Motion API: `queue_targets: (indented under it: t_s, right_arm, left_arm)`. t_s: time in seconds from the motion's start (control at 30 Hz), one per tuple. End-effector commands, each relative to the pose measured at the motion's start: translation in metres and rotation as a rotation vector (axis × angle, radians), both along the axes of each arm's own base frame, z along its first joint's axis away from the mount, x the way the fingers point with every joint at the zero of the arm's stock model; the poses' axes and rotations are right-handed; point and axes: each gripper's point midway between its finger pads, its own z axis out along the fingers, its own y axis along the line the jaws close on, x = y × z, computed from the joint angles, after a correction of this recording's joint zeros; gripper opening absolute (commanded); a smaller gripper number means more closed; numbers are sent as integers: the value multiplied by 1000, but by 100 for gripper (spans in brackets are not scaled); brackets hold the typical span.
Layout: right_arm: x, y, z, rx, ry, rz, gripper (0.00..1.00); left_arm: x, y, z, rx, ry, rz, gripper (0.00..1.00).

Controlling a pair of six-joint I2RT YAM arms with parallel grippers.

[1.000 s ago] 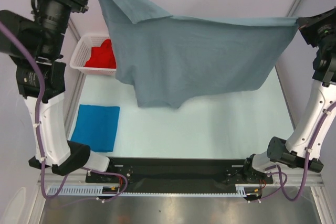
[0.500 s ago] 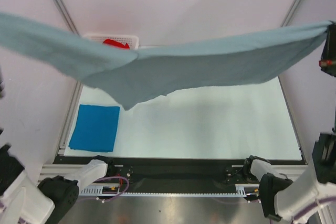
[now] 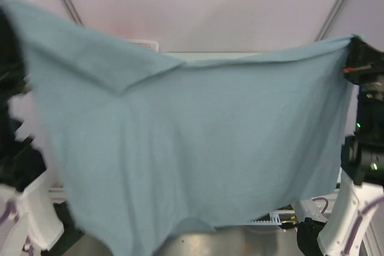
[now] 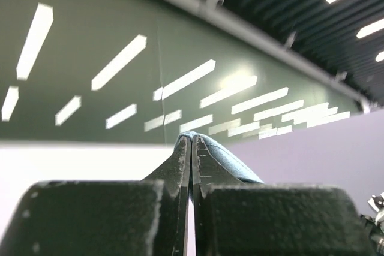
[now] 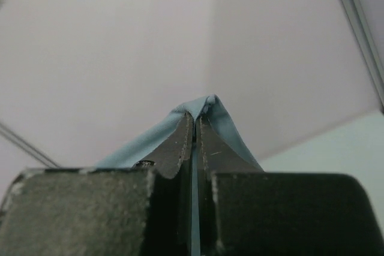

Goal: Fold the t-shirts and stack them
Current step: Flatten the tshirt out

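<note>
High between the two arms, the slate-grey soft cloth t-shirt (image 3: 192, 148) is held stretched as a broad hanging sheet, lifted so near the overhead camera that nearly everything beneath is hidden. This spread is judged to be meant to let the creases fall out before the shirt is laid flat for folding. One upper corner is pinched in the left gripper (image 4: 192, 139), its jaws pressed fully together on a fold of cloth. The opposite corner is clamped likewise in the right gripper (image 5: 197, 115). Near its upper left the cloth is seen doubled over.
</note>
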Motion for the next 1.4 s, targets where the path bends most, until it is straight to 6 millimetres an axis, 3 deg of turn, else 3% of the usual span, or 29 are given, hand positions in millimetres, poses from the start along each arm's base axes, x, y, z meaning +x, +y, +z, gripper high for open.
queue_targets:
  t_s: [0.0,0.03,0.1,0.13,0.17,0.23,0.27,0.3,0.33,0.37,0.4,0.43,0.47,0.5,0.53,0.57,0.6,0.63,0.67,0.7,0.83,0.87,0.93,1.1,1.17,1.2,1.27,1.3,1.37]
  right_arm:
    - [77,-28,-63,36,165,-62,0]
    - [104,-33,-95,50,229,-59,0]
    - [132,-39,-134,66,292,-63,0]
    - [149,-41,-146,70,291,-50,0]
    - [167,-46,-187,87,367,-59,0]
    - [196,-54,-221,77,395,-76,0]
    - [208,-59,-263,87,468,-88,0]
    - [217,-63,-275,80,469,-99,0]
    - [227,-68,-279,77,444,-110,0]
    - [243,-75,-310,82,499,-128,0]
    - [250,-80,-330,77,528,-143,0]
    - [262,-85,-340,75,530,-147,0]
    - [271,-90,-350,78,549,-154,0]
    - [286,-103,-378,95,606,-172,0]
    - [296,-108,-383,92,606,-173,0]
    - [304,-113,-392,96,625,-172,0]
    - [317,-117,-424,119,690,-161,0]
    - [329,-123,-414,119,670,-148,0]
    - [337,-125,-422,125,687,-141,0]
    - [347,-128,-440,132,716,-134,0]
    - [380,-133,-440,114,735,-102,0]
    - [384,-133,-441,111,738,-94,0]
    - [390,-135,-452,113,771,-92,0]
    - [401,-135,-454,170,795,-56,0]
    - [404,-136,-463,185,837,-44,0]
    - [411,-135,-453,180,830,-27,0]
    - [406,-134,-472,214,930,-8,0]
    - [405,-133,-470,227,948,6,0]
    - [404,-133,-473,250,962,21,0]
  left_arm:
    - [154,-37,-41,65,256,2,0]
    - [194,-47,-66,86,322,-1,0]
    - [253,-61,-106,116,418,5,0]
    - [288,-69,-139,134,479,8,0]
    - [329,-81,-173,167,555,3,0]
    - [382,-96,-230,225,651,5,0]
    - [403,-103,-253,251,687,-3,0]
    - [445,-117,-306,296,783,-31,0]
    - [464,-126,-330,322,806,-48,0]
    - [481,-132,-343,346,820,-60,0]
    - [523,-144,-413,388,958,-83,0]
    - [538,-144,-414,384,952,-101,0]
    - [555,-149,-437,387,986,-137,0]
    - [567,-152,-452,369,1020,-174,0]
    - [594,-154,-507,368,1120,-183,0]
    - [606,-154,-494,354,1091,-184,0]
    - [613,-157,-499,344,1101,-206,0]
    - [627,-160,-531,345,1159,-214,0]
    - [633,-161,-510,337,1111,-211,0]
    - [638,-162,-512,328,1122,-215,0]
    - [655,-158,-503,289,1097,-182,0]
    - [658,-157,-510,283,1109,-180,0]
    - [659,-159,-511,278,1114,-185,0]
    - [652,-164,-516,281,1165,-217,0]
    - [644,-172,-518,303,1186,-221,0]
    - [639,-173,-513,311,1204,-217,0]
    - [629,-181,-514,335,1228,-222,0]
    - [621,-181,-504,341,1240,-217,0]
    - [611,-185,-513,355,1299,-207,0]
